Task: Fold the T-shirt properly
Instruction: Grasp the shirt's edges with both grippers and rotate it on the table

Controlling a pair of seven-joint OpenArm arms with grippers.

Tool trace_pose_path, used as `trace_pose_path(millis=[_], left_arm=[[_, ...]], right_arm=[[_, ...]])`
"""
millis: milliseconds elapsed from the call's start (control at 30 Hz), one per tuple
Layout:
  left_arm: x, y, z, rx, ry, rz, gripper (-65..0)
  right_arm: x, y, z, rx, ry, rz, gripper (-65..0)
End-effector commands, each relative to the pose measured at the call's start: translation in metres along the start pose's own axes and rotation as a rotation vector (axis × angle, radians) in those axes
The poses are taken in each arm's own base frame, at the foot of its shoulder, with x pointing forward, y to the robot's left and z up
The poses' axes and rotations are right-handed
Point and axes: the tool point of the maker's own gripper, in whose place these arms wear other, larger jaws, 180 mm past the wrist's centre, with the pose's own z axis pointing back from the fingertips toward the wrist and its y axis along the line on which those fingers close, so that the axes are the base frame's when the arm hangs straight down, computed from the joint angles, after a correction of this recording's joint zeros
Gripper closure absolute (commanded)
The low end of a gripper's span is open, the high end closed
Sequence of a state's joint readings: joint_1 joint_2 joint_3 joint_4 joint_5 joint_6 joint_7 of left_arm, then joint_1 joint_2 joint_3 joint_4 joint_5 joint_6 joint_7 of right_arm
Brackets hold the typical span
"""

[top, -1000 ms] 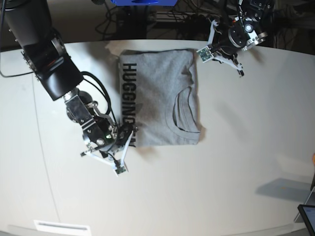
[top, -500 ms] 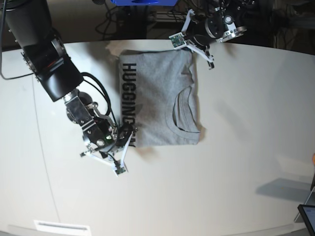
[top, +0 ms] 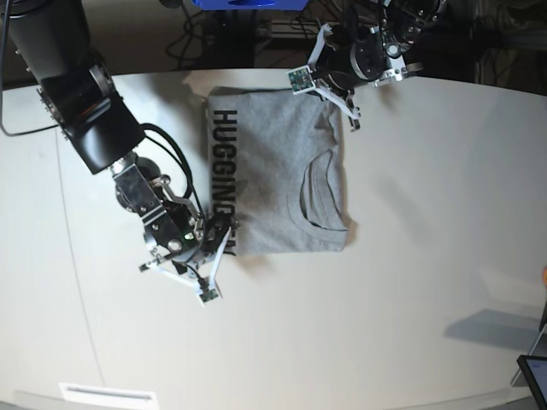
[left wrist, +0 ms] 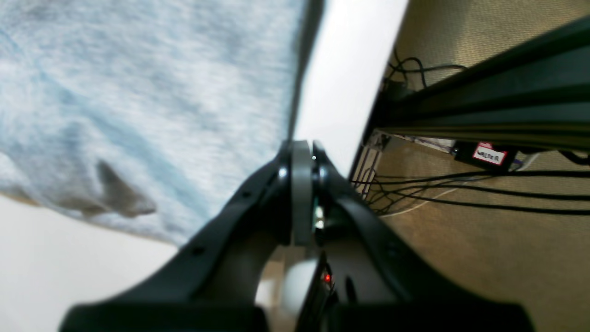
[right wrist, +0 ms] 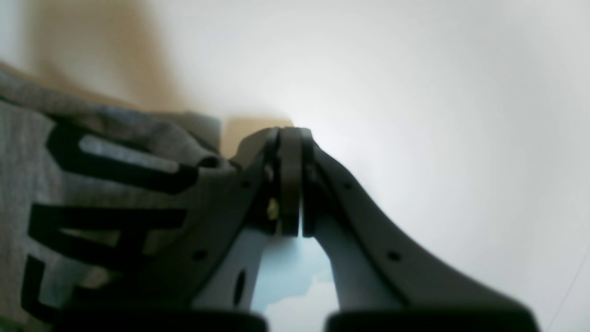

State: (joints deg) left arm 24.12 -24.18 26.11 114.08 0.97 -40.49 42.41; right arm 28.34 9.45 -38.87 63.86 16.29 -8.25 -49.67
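Observation:
The T-shirt [top: 278, 175] lies folded into a grey rectangle on the white table [top: 410, 256], with black lettering along its left edge and the collar to the right. My left gripper [top: 332, 87] hovers at the shirt's far right corner. In the left wrist view this gripper [left wrist: 302, 150] is shut with nothing seen between its fingers, and the grey fabric [left wrist: 138, 101] lies just beside it. My right gripper [top: 222, 235] sits at the near left corner. Its jaws [right wrist: 290, 138] are shut too, next to the lettered edge [right wrist: 106, 184], with no fabric visibly pinched.
Past the table's far edge [left wrist: 350, 92] the left wrist view shows a carpeted floor with black cables [left wrist: 461, 184] and a dark frame rail [left wrist: 484, 106]. A dark screen corner [top: 534, 376] stands at the table's near right.
My left gripper has swung leftward from beside the shirt's far right corner to right over that corner. The right arm and the shirt have stayed put.

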Motion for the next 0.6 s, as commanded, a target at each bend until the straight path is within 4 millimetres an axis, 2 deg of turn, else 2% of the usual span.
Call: trace_pose_path(millis=[0,200,300,467,567], left_arm=[[-0.015,0.012,0.004,0.040,0.065,-0.013,0.0],[-0.031,0.042,0.015,0.126,0.101,0.023,0.0],[-0.034,0.059,0.019,0.167,0.105,0.029,0.0],[-0.045,0.076,0.012,0.184,0.135,0.045,0.0],[-0.044,0.088,0.009,0.198,0.131,0.051,0.0]], right_arm=[[0.005,-0.003,0.003,0.000,-0.001,-0.006,0.0],[-0.001,-0.002,0.001,0.003,0.009,-0.007,0.0],[-0.002,-0.001,0.001,0.004,0.017,-0.007,0.0],[-0.009,0.004,0.004,0.016,0.035,-0.004,0.0],[-0.014,0.000,0.010,0.012,0.020,0.004,0.0]])
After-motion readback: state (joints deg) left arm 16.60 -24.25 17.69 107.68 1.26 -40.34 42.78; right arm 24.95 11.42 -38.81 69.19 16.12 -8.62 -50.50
